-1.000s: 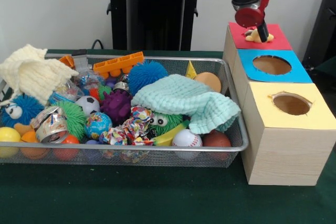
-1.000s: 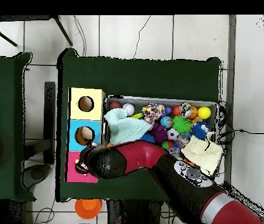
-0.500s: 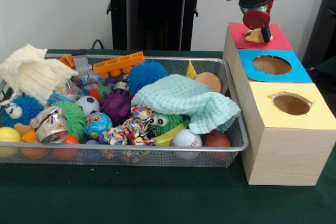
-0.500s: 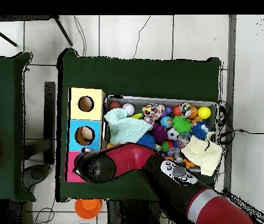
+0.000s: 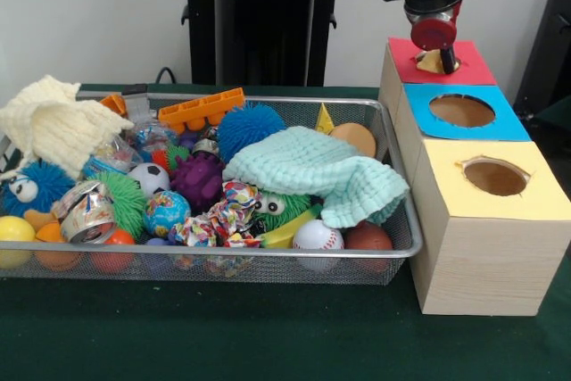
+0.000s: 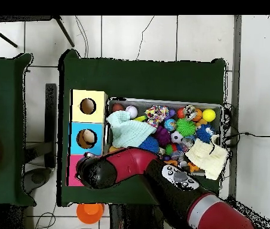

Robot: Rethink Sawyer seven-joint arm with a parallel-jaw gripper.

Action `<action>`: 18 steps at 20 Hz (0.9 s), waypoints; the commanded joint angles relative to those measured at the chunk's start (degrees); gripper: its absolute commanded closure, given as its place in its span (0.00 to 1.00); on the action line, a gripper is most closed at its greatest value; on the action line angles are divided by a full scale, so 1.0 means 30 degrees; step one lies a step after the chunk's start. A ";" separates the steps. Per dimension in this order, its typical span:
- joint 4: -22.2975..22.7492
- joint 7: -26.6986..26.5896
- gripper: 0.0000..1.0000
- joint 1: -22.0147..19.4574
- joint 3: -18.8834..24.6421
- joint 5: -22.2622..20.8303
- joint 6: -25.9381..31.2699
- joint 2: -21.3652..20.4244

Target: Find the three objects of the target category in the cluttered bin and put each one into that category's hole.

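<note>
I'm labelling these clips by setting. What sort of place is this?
Most likely a robotics lab: a robot arm works over a green-covered table set with a wire bin of mixed toys and a wooden sorting box with colour-coded holes.

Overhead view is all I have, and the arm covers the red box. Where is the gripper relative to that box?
Observer: In the front view the gripper hangs just above the red box, over its top face.
Operator: Is anything under it?
Observer: Yes, a yellowish object is partly down in the red box's hole, at the gripper's fingertips, and part of it shows above the surface.
Operator: Anything tucked under the mint cloth in the bin?
Observer: A green fuzzy toy with eyes peeks out below the mint cloth on the side facing the front camera.
</note>
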 commanded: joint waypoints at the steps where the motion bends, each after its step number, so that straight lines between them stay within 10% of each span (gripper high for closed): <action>1: -0.1404 0.2049 1.00 0.0257 -0.2003 -0.1325 0.1443 0.0062; 18: -0.2779 0.2099 1.00 0.2692 -0.4934 -0.2017 0.3853 0.0351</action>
